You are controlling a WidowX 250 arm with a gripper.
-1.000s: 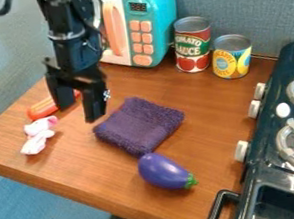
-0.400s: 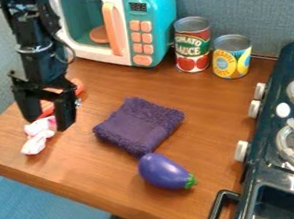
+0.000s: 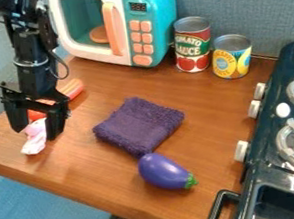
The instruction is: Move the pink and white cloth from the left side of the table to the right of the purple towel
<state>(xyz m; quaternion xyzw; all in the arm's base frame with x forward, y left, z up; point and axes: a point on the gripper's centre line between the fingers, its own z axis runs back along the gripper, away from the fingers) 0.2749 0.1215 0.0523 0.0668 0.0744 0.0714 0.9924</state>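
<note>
A brown wooden table (image 3: 208, 119) spreads across the view; the dark teal toy stove (image 3: 266, 155) stands along its right side, with grey burners, pale knobs and a black handle at its near end; the teal and white toy microwave (image 3: 158, 9) stands at the back, an orange handle on its door and an orange disc seen inside; the black gripper (image 3: 35, 134) hangs over the left part of the table, its two fingers spread well apart and clamped on nothing; the folded purple towel (image 3: 138, 125) lies near the middle, its near corner close to the rounded end of the purple eggplant (image 3: 162, 171), whose green tip points toward the near right; the red tomato can (image 3: 193, 50) stands upright just beside the microwave, and the shorter yellow can (image 3: 232, 58) stands upright just to its right; the orange-red thing (image 3: 74, 88) lies on the table partly behind the gripper; the small pink and white thing (image 3: 35, 143) lies at the table's left, seen between and below the fingers; whether either finger touches it, I cannot tell.
</note>
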